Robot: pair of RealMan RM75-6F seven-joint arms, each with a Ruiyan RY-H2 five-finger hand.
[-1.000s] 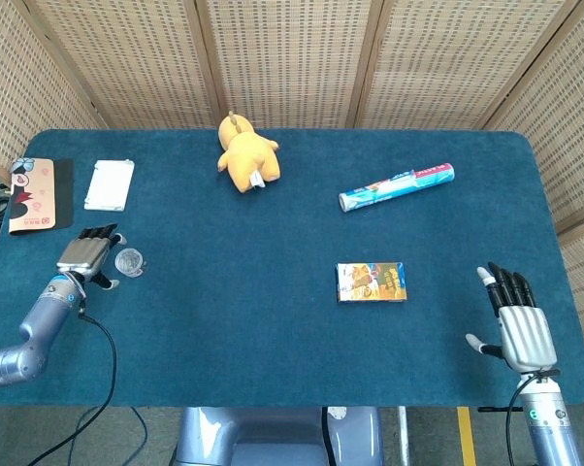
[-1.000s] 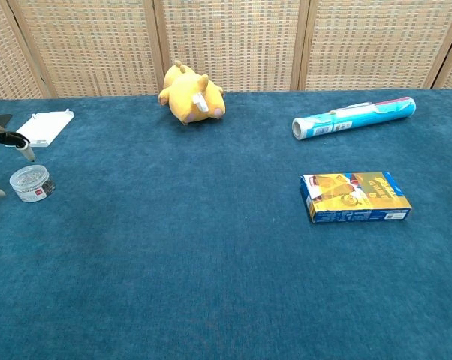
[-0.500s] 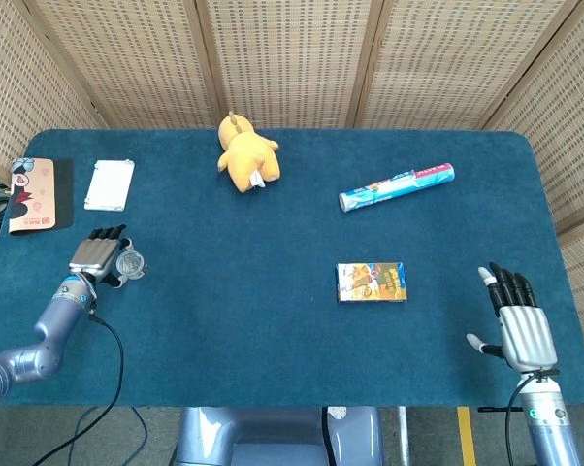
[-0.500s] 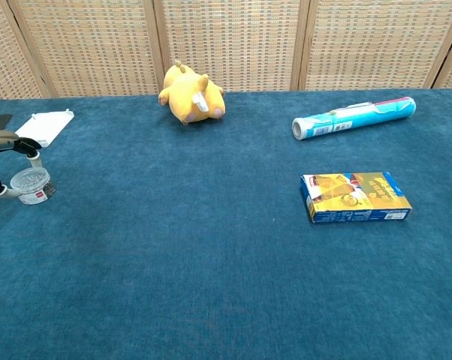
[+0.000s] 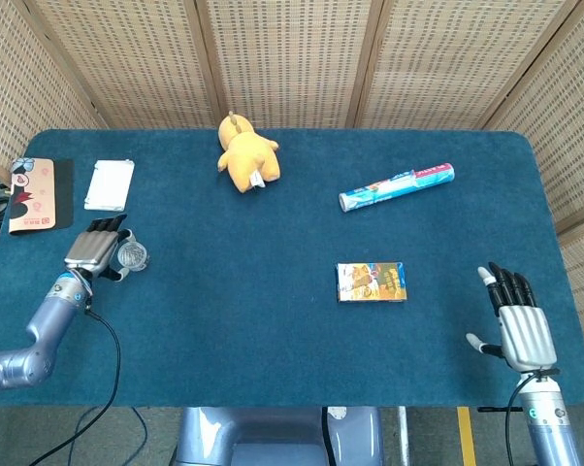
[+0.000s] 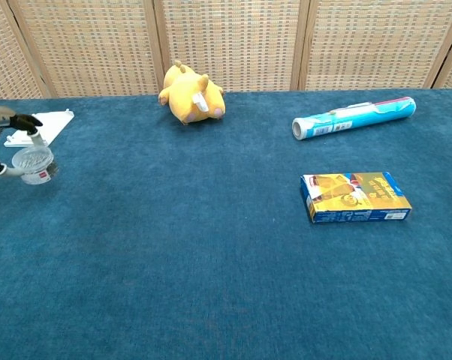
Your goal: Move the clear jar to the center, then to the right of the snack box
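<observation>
The clear jar (image 5: 133,256) (image 6: 35,163) sits in the fingers of my left hand (image 5: 96,250) (image 6: 7,133) at the table's left side, and in the chest view it hangs slightly above the cloth. The snack box (image 5: 372,282) (image 6: 355,196) lies flat right of the middle, far from the jar. My right hand (image 5: 520,328) rests at the front right edge with its fingers spread and nothing in it; the chest view does not show it.
A yellow plush toy (image 5: 246,153) (image 6: 190,94) lies at the back centre. A blue tube (image 5: 397,187) (image 6: 354,116) lies behind the snack box. A white card (image 5: 110,184) and a printed booklet (image 5: 32,194) lie at the back left. Wicker screens stand behind the table.
My left hand moved right to the jar, closed its fingers around it and raised it slightly off the cloth. The right hand has stayed still.
</observation>
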